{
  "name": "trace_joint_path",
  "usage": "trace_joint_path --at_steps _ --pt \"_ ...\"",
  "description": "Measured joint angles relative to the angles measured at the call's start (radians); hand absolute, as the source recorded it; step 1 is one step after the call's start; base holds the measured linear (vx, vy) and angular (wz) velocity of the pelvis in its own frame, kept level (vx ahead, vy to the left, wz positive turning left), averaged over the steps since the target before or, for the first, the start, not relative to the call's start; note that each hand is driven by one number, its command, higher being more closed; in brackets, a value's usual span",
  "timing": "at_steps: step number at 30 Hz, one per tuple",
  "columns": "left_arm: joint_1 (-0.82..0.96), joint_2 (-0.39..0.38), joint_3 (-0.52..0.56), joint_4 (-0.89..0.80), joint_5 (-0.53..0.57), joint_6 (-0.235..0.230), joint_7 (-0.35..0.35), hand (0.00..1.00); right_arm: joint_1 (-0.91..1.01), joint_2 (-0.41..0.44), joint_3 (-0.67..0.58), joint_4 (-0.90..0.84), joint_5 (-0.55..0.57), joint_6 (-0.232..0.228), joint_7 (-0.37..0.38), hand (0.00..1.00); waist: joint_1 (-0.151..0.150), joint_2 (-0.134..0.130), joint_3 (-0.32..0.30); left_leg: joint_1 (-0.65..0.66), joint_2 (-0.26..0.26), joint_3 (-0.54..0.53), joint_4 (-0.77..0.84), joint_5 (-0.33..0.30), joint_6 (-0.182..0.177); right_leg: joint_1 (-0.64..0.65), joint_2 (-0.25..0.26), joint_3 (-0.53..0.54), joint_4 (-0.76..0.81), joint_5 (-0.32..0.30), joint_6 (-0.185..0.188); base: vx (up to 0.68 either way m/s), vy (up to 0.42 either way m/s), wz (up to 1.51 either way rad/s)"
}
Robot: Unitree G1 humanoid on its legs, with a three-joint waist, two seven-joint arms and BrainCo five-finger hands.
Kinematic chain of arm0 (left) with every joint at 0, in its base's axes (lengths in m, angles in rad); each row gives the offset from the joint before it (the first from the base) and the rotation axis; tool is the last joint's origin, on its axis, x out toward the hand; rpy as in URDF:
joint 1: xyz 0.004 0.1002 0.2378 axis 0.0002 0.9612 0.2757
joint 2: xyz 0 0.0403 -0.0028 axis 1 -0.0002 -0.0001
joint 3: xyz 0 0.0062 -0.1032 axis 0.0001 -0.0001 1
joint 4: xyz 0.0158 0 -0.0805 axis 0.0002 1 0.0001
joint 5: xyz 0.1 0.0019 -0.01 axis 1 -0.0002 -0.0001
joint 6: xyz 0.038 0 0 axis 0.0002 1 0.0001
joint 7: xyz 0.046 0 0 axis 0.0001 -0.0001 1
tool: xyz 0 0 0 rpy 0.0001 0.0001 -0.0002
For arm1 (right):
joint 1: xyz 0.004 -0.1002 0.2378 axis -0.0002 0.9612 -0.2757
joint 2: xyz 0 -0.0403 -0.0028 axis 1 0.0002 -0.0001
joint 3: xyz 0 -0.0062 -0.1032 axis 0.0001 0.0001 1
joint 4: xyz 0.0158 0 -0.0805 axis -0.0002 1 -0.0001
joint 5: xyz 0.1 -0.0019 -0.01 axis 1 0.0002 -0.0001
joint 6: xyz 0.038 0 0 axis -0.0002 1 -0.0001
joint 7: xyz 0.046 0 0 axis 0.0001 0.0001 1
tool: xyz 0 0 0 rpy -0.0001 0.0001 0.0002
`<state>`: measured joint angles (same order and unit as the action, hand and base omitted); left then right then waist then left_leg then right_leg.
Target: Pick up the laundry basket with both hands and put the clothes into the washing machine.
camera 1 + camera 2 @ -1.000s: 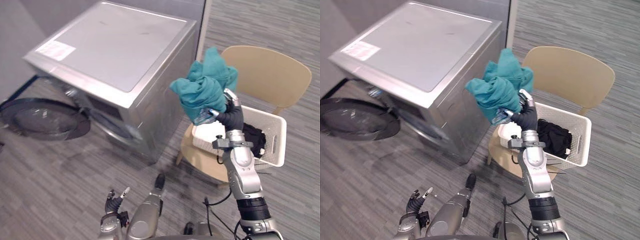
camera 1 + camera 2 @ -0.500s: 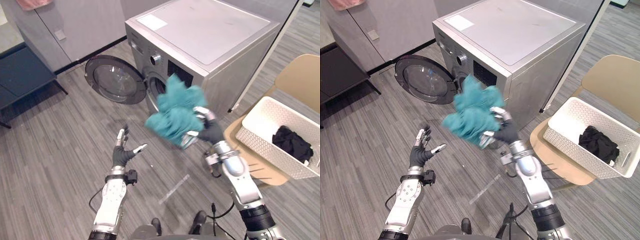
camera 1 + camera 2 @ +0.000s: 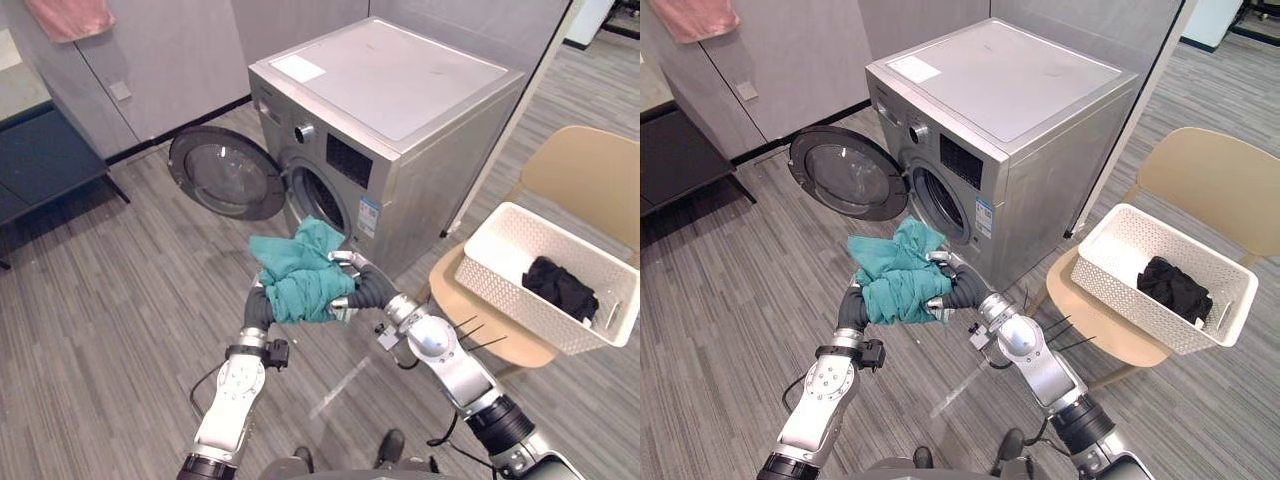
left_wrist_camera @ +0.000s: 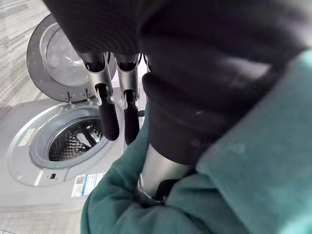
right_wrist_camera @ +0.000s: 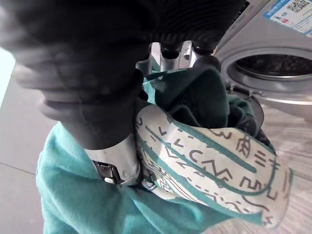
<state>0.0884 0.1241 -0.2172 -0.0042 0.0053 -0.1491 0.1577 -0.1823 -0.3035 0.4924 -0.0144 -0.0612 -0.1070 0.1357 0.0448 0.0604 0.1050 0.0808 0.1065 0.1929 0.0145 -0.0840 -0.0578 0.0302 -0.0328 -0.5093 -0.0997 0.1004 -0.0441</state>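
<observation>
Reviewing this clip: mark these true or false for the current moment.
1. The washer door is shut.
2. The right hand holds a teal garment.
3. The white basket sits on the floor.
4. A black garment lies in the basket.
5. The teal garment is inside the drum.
1. False. The washer door stands swung open.
2. True. The right hand has its fingers curled round the teal garment.
3. False. The white basket rests on the seat of a tan chair.
4. True. The black garment lies in the basket.
5. False. It is held outside, in front of the drum.
</observation>
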Motion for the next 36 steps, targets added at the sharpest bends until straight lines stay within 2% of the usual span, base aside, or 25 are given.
trace_joint_path --at_steps 7,13,18,22,24,28,31,32,33,34,35,36 --pt "0.004 -0.004 -0.009 0.003 -0.005 0.012 -0.002 1.00 0.087 0.007 0.025 0.000 -0.011 -0.007 0.015 0.00 -0.002 -0.001 -0.010 0.001 0.000 0.003 -0.001 0.000 0.000 0.000 0.001 0.005 0.000 0.002 -0.001 0.00 0.011 0.00" --pt "0.036 -0.023 0.007 0.005 -0.013 0.013 -0.003 1.00 0.160 0.058 -0.037 0.001 -0.072 -0.029 0.002 0.00 -0.001 -0.003 -0.011 0.002 -0.001 0.000 -0.001 0.000 0.000 -0.001 0.000 0.013 0.000 0.002 -0.001 0.02 0.026 0.01" --pt "0.053 -0.072 0.083 0.006 -0.036 0.011 0.005 1.00 0.226 0.105 -0.185 0.000 -0.109 -0.038 -0.048 0.00 -0.001 -0.003 -0.011 -0.030 -0.002 -0.030 -0.015 0.014 0.003 -0.021 -0.004 -0.012 0.000 0.000 0.002 -0.01 0.005 0.16" --pt "0.050 -0.083 0.129 0.007 -0.058 0.010 0.024 1.00 0.270 0.135 -0.393 0.000 -0.110 -0.039 -0.123 0.00 -0.003 -0.003 -0.011 -0.072 -0.008 -0.108 -0.057 0.066 -0.004 -0.038 -0.009 -0.101 0.001 -0.012 0.016 0.02 -0.021 0.67" --pt "0.053 -0.086 0.160 0.014 -0.086 0.010 0.031 1.00 0.284 0.144 -0.496 0.006 -0.110 -0.039 -0.172 0.00 0.001 -0.001 -0.009 -0.086 -0.004 -0.144 -0.076 0.085 -0.004 -0.044 -0.017 -0.149 0.021 -0.037 0.014 0.02 -0.022 0.60" --pt "0.088 -0.094 0.225 0.015 -0.118 0.009 0.039 1.00 0.274 0.166 -0.573 0.110 -0.109 -0.039 -0.204 0.00 0.000 -0.002 -0.009 -0.085 0.001 -0.138 -0.081 0.089 -0.008 -0.060 -0.030 -0.158 0.078 -0.076 0.019 0.05 0.006 0.11" --pt "0.121 -0.107 0.260 0.015 -0.131 0.009 0.038 1.00 0.256 0.189 -0.626 0.288 -0.106 -0.026 -0.223 0.00 0.000 -0.006 -0.002 -0.086 -0.003 -0.095 -0.062 0.070 0.005 -0.074 -0.053 -0.148 0.118 -0.096 0.028 0.05 0.037 -0.09" --pt "0.131 -0.114 0.265 0.014 -0.143 0.009 0.037 1.00 0.256 0.192 -0.647 0.369 -0.094 -0.015 -0.225 0.00 0.002 -0.011 0.003 -0.092 -0.006 -0.084 -0.022 0.032 0.017 -0.092 -0.084 -0.147 0.194 -0.139 0.036 0.05 0.056 0.02" --pt "0.140 -0.114 0.268 0.013 -0.152 0.009 0.034 1.00 0.258 0.193 -0.659 0.446 -0.087 0.002 -0.228 0.00 0.000 -0.025 0.013 -0.107 -0.019 -0.081 0.045 -0.020 0.024 -0.115 -0.139 -0.146 0.314 -0.209 0.056 0.04 0.064 0.10" --pt "0.142 -0.112 0.268 0.013 -0.152 0.009 0.030 1.00 0.260 0.193 -0.665 0.483 -0.087 0.006 -0.228 0.00 -0.003 -0.034 0.021 -0.111 -0.028 -0.082 0.080 -0.050 0.022 -0.124 -0.173 -0.147 0.376 -0.243 0.066 0.04 0.075 0.36" --pt "0.146 -0.109 0.265 0.012 -0.152 0.009 0.018 1.00 0.273 0.194 -0.683 0.550 -0.086 0.010 -0.229 0.00 -0.010 -0.056 0.034 -0.118 -0.049 -0.097 0.132 -0.090 0.029 -0.140 -0.238 -0.143 0.511 -0.295 0.061 0.06 0.045 0.42" --pt "0.147 -0.109 0.261 0.011 -0.152 0.009 0.017 1.00 0.281 0.192 -0.689 0.577 -0.086 0.018 -0.230 0.00 -0.011 -0.066 0.040 -0.119 -0.063 -0.105 0.149 -0.103 0.036 -0.164 -0.271 -0.117 0.587 -0.309 0.053 0.09 0.062 0.57"
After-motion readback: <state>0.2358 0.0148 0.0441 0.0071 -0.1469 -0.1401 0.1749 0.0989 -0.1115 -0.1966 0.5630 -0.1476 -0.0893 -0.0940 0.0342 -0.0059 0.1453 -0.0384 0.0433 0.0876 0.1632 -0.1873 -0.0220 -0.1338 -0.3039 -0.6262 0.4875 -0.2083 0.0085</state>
